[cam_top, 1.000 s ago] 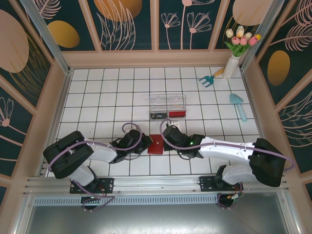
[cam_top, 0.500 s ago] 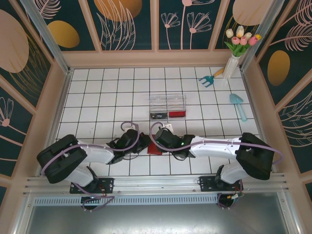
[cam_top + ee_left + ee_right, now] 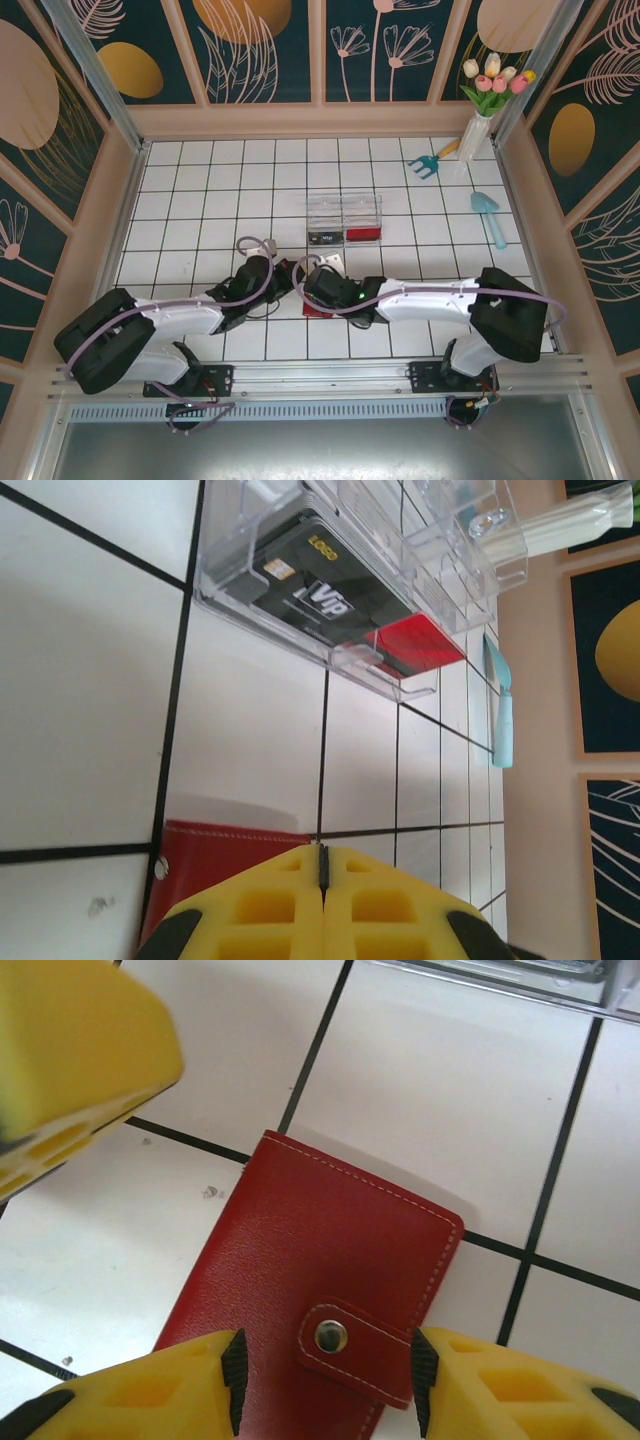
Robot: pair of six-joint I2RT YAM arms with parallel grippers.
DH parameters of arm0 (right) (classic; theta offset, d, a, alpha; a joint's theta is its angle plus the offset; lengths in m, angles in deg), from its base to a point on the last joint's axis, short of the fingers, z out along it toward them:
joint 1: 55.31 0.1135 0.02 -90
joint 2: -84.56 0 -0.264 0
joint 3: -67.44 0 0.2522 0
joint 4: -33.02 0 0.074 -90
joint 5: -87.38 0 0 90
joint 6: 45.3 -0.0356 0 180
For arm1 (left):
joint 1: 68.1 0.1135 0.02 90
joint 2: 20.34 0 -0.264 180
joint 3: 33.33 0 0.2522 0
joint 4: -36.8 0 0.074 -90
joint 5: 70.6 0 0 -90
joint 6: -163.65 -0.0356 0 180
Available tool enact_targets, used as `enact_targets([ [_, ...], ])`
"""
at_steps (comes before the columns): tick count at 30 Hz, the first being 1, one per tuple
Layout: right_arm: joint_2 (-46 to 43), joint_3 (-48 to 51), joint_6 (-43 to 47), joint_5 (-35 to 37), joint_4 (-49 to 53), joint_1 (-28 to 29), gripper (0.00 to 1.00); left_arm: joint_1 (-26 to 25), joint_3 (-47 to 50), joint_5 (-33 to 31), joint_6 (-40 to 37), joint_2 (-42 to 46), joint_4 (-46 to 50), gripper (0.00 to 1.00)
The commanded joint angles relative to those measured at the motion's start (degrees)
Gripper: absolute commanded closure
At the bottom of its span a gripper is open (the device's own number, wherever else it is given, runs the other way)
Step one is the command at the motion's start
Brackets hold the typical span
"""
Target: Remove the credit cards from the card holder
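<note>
Bench [image 3: 200, 215]: white tiles with dark grout lines.

Clear plastic tray [image 3: 344, 218]: it stands past my two tools, toward the far side. It carries a black card [image 3: 300, 585] marked VIP, with a red piece [image 3: 415, 645] next to it.

Card holder [image 3: 310, 1280]: dark red and lying flat on the bench. It is near the tray but apart from it, folded shut and set askew across a grout line.

Right tool [image 3: 325, 1385]: released, with the jaws spread wide. One yellow finger sits over the holder's left part and the other just off the right end of the tab. I cannot tell whether either pad touches the leather.

Left tool [image 3: 322, 865]: clenched, its two yellow pads pressed together with nothing visible between them. It is close beside the holder; the right wrist view shows it clear of the cover.

Tab [image 3: 372, 1360]: folded over the cover's edge.

Snap [image 3: 331, 1336]: a metal stud, fastened.
</note>
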Motion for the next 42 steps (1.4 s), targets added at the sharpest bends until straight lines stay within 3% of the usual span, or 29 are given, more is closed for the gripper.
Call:
enact_targets([
  [1,2.6,-2.8,1.8,2.9,2.4,1.1,0.52,1.4,0.2,5.9,-1.9,-3.3,-5.3,1.0],
  [7,5.6,-3.9,2.0,3.5,3.2,1.6,0.54,2.4,0.3,10.5,0.0,-8.8,-11.1,1.0],
  [19,10.8,-4.6,2.3,5.1,4.5,2.5,0.56,2.4,1.7,7.9,1.6,-9.3,-7.1,1.0],
  [31,10.3,-4.5,1.3,6.3,5.6,2.7,0.87,2.4,2.2,6.9,2.2,-9.6,-5.9,1.0],
  [34,9.6,-4.3,1.2,6.3,5.3,2.9,0.99,2.4,2.3,6.6,2.0,-9.3,-5.4,1.0],
  [42,7.4,-3.4,1.1,5.9,3.7,2.8,1.0,2.4,2.5,7.7,2.0,-7.8,-6.0,1.0],
])
